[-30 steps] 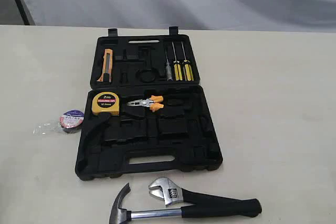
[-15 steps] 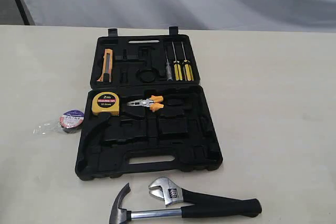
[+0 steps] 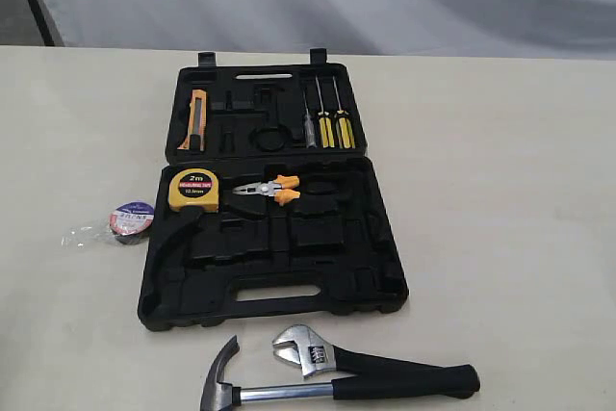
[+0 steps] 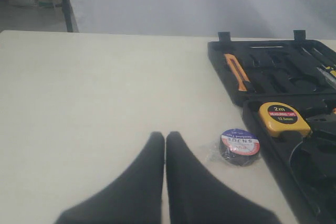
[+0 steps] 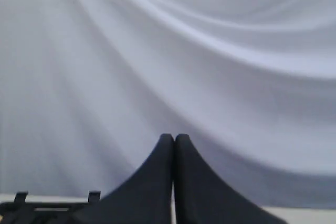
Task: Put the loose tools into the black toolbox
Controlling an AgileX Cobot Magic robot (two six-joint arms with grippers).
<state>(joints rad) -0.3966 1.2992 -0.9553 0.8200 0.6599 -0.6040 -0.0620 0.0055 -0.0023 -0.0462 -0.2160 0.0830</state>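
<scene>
Claw hammer and adjustable wrench at near desk edge, handles touching, just outside open black toolbox. Wrapped tape roll beside toolbox, toward left edge. Left gripper clenched, empty; right gripper likewise.

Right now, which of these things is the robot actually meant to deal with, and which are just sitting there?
Part of the job:
black toolbox, lying open
claw hammer, adjustable wrench and tape roll, all loose outside it

Just sitting there, already in the case:
yellow tape measure
orange-handled pliers
screwdrivers
orange cutter
</scene>
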